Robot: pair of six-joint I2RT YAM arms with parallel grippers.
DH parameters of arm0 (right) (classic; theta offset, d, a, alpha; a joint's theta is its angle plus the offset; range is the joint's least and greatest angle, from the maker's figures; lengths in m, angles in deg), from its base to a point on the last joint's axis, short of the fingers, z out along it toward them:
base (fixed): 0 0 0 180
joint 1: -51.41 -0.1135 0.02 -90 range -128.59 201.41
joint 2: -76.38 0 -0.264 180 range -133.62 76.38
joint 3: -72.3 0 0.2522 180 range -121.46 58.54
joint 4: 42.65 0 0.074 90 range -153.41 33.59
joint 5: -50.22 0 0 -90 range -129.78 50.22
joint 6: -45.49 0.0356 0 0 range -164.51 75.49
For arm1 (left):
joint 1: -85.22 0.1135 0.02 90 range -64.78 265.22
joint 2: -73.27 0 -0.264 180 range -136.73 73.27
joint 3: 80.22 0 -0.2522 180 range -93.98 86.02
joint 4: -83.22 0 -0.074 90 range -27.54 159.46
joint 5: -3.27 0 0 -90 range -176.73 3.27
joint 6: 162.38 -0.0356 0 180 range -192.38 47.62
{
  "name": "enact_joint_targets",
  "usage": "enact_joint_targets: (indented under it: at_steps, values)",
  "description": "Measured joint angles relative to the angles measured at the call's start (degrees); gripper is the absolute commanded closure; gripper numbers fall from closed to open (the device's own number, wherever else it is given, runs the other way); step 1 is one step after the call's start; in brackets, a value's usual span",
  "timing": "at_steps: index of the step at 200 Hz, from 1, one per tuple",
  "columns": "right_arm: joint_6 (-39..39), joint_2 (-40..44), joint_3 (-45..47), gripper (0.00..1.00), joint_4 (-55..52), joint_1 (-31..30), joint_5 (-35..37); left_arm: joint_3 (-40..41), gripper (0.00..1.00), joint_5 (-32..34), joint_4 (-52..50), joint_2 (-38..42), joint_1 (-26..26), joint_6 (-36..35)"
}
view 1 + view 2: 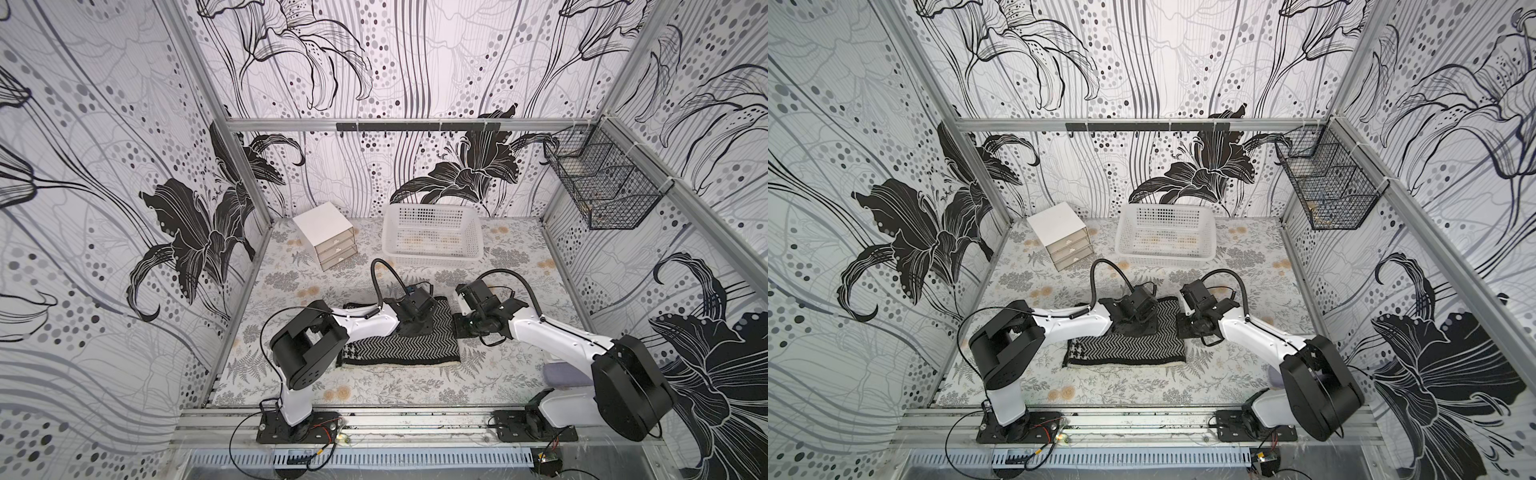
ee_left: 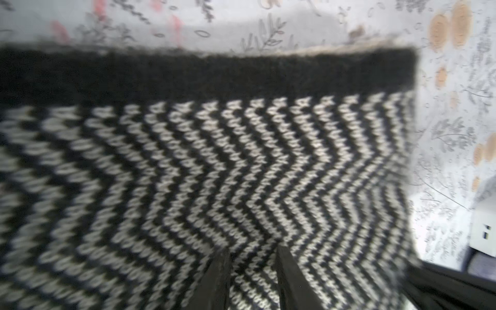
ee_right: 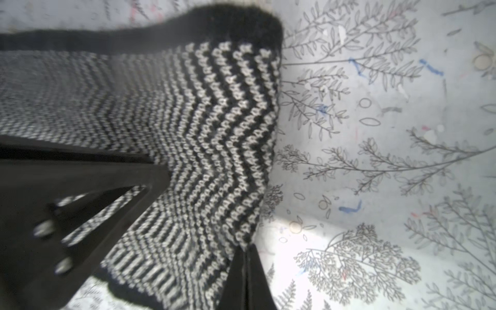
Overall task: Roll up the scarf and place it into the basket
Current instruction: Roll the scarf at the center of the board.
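This is a robot laboratory cell: silver aluminium frame bars (image 1: 291,124) hold wall panels (image 1: 104,166) printed with black-and-white lilies, and the white-and-black left arm (image 1: 365,322) and right arm (image 1: 557,336) stand bolted on a grey metal rail (image 1: 415,419).

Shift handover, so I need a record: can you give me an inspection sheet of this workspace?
Surface: floral table cover, small coloured marks.
Job's things: scarf folded flat mid-table, not rolled; basket at the back, looks empty.
Clutter: drawer box; greyish lump by right arm's base.
Grippers: left gripper open over scarf; right gripper shut at scarf's edge.
Cables: wrist loops; loose wires at bases.
Surroundings: patterned walls, wire basket, hook rail.
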Motion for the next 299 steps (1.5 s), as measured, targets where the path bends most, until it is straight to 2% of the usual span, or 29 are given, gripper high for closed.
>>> enact_joint_targets:
  at_steps: [46, 84, 113, 145, 163, 209, 245, 299]
  values:
    - [0.76, 0.31, -3.45, 1.0, -0.59, -3.89, -2.34, 0.28, 0.68, -0.31, 0.09, -0.02, 0.92, 1.57]
    - [2.51, -3.98, -6.82, 1.0, 1.81, -9.27, -3.58, 2.8, 0.68, -1.79, 2.97, 1.07, 2.32, 3.04]
    - [3.78, -7.34, -7.41, 1.0, 3.74, -10.67, -3.8, 7.37, 0.67, -0.15, -1.57, 7.54, 5.66, 3.58]
    - [4.55, -9.99, -8.79, 1.0, 4.46, -11.5, -4.07, 9.51, 0.67, 3.13, -8.04, 16.87, 10.08, 3.43]
    - [4.66, -10.95, -9.7, 1.0, 4.81, -11.8, -4.2, 9.55, 0.67, 4.33, -10.49, 19.3, 11.1, 3.15]
    - [5.22, -11.8, -12.63, 1.0, 5.01, -12.68, -4.42, 10.49, 0.67, 5.77, -14.67, 17.94, 11.65, 2.12]
    - [5.66, -14.29, -14.62, 1.0, 5.51, -14.73, -4.68, 13.88, 0.68, 4.66, -11.19, 13.27, 11.76, 2.12]
    - [7.41, -20.15, -15.34, 1.0, 10.36, -16.17, -6.19, 15.17, 0.68, 2.03, -4.61, 13.09, 12.33, 2.89]
